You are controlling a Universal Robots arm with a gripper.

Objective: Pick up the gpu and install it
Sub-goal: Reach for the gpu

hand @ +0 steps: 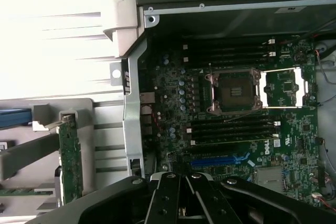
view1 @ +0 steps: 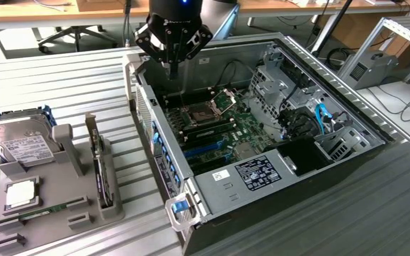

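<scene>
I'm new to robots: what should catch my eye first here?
An open computer case lies mid-table, its circuit board bare. The robot's black gripper hangs shut and empty above it. On the exterior view's left, the graphics card stands edge-on in a grey holder beside a hard drive.

An open computer case (view1: 219,193) (side panel off) lies near a hard drive (view1: 21,143).

gripper (hand: 181,182) closed, empty | over motherboard (hand: 173,93) | CPU socket (hand: 233,92) open | gpu (hand: 70,156) edge-on in grey holder (hand: 86,111)
</scene>
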